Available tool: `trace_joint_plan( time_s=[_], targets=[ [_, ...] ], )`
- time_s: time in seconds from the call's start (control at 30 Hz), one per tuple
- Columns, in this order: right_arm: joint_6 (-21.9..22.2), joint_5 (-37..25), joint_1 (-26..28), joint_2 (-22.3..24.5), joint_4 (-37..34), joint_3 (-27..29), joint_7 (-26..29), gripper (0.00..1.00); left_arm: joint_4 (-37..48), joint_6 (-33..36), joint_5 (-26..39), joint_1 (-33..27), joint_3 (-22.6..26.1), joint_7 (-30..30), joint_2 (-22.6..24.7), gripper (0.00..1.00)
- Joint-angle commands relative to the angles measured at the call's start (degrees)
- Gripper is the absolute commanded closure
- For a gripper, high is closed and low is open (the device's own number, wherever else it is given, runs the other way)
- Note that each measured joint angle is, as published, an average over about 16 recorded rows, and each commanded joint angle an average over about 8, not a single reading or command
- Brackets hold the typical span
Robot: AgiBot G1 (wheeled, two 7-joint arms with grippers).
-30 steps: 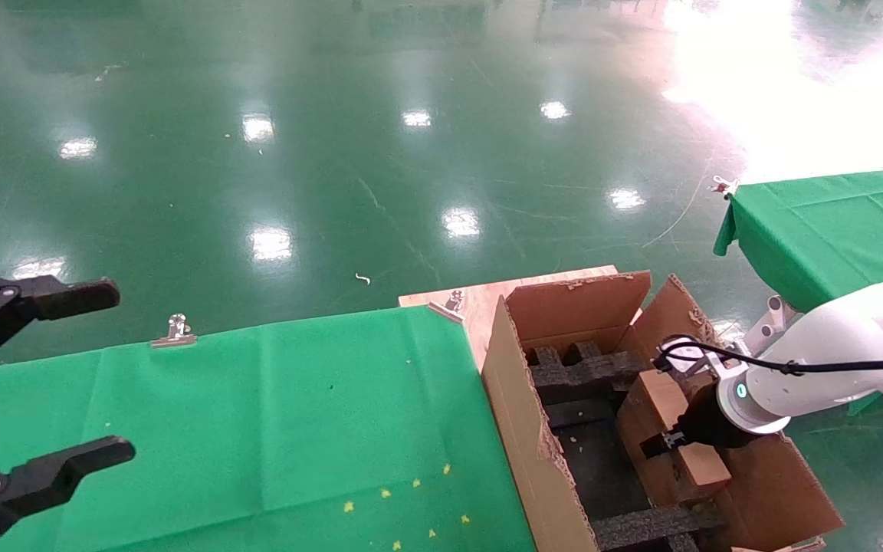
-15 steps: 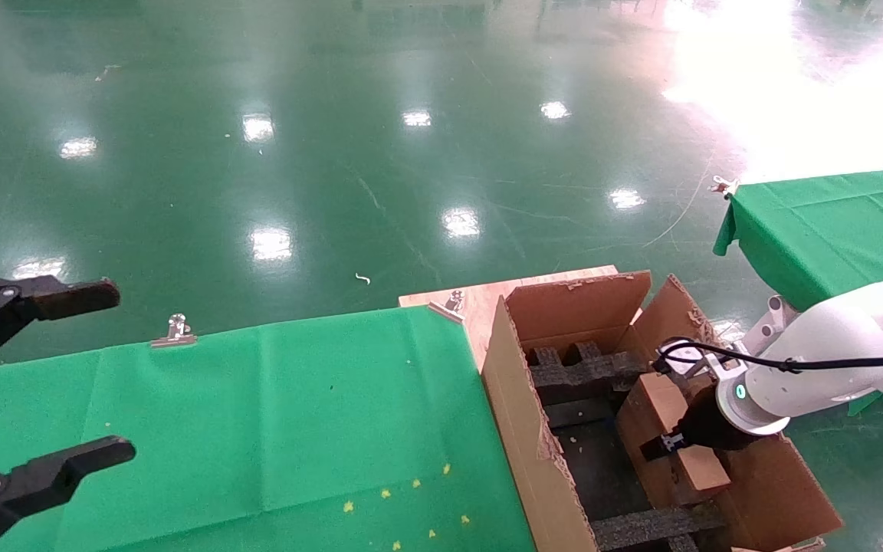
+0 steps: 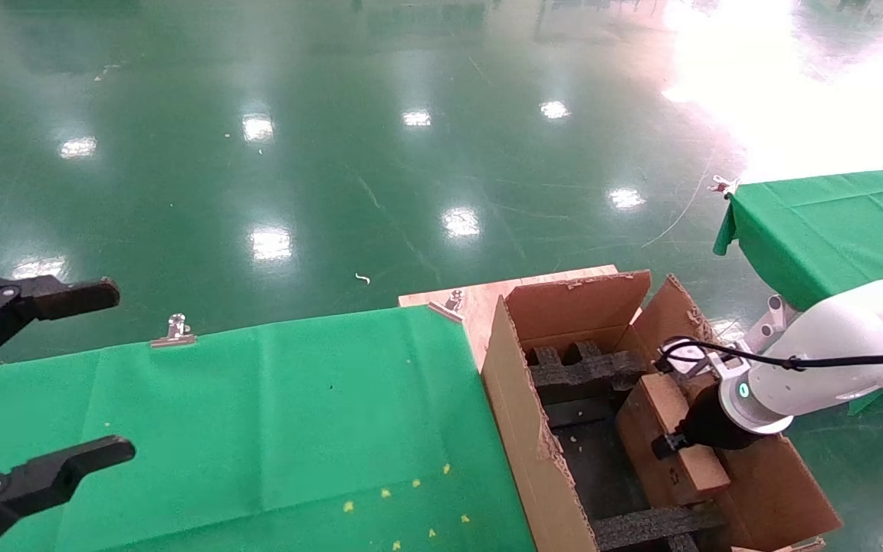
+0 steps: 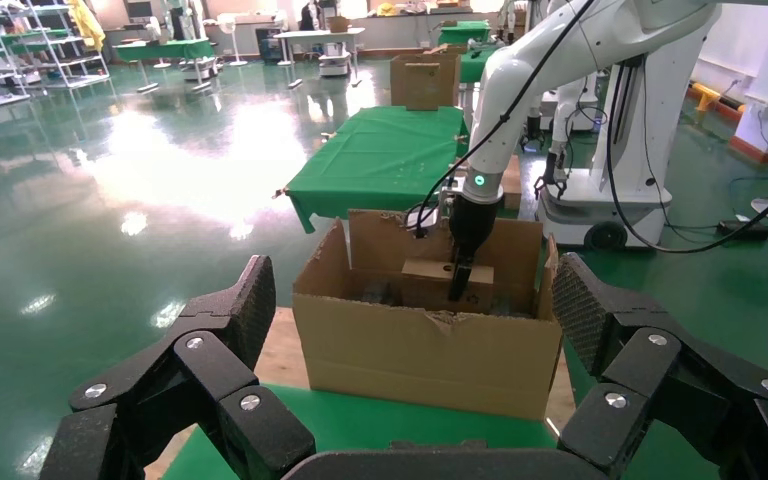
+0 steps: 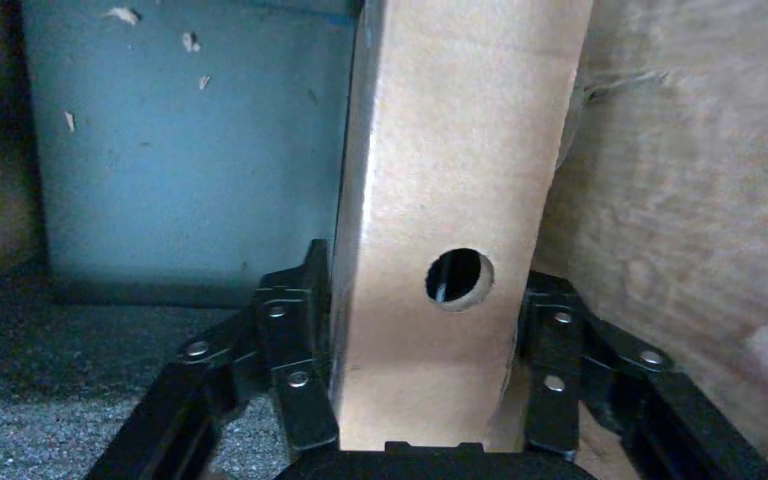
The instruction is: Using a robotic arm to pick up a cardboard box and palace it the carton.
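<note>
The small cardboard box (image 3: 665,400) stands on edge inside the large carton (image 3: 516,399), against its right wall, over black foam inserts (image 3: 583,369). My right gripper (image 3: 671,443), on the white robotic arm (image 3: 832,360), reaches down into the carton and is opening around the box. In the right wrist view the fingers (image 5: 295,330) flank the box's narrow face with the round hole (image 5: 458,278). My left gripper (image 3: 85,373) hangs open and empty over the green table's left end. The left wrist view shows the carton (image 4: 420,350) and the box (image 4: 430,272) ahead.
A green cloth (image 3: 273,414) covers the table, held by metal clips (image 3: 175,331). The carton sits at the table's right end on a wooden board (image 3: 480,299). A second green table (image 3: 825,222) stands at the far right. Glossy green floor lies beyond.
My right gripper and the box have stayed in place inside the carton. The left gripper has not moved.
</note>
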Motion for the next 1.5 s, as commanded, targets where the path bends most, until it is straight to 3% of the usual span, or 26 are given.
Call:
trace_joint_plan(
  time_s=[0.03, 0.33, 0.6, 1.0, 1.2, 1.5],
  targets=[
    [-0.08, -0.14, 0.17, 0.1, 0.15, -0.03, 0.05, 0.0, 0.0, 0.0, 0.0, 0.0, 0.0, 0.0, 0.0, 0.0],
    [0.19, -1.32, 3.55, 1.27, 2.21, 0.77, 1.16, 0.0, 0.0, 0.0, 0.0, 0.0, 0.0, 0.0, 0.0, 0.0],
    [0.5, -0.69, 11.73, 3.7, 8.25, 4.3, 0.89, 0.0, 0.0, 0.0, 0.0, 0.0, 0.0, 0.0, 0.0, 0.0],
    [-5.19, 14.71, 21.56, 8.58, 19.37, 12.79, -5.8, 0.0, 0.01, -0.01, -0.01, 0.0, 0.0, 0.0, 0.0, 0.0],
    [-7.22, 18.06, 23.05, 9.38, 20.69, 14.35, -7.55, 0.0, 0.02, -0.02, -0.03, 0.01, 0.0, 0.0, -0.01, 0.0],
    [-6.92, 17.4, 21.4, 8.9, 20.03, 14.9, -7.93, 0.0, 0.02, -0.01, -0.03, 0.01, 0.0, 0.0, -0.01, 0.0]
  ],
)
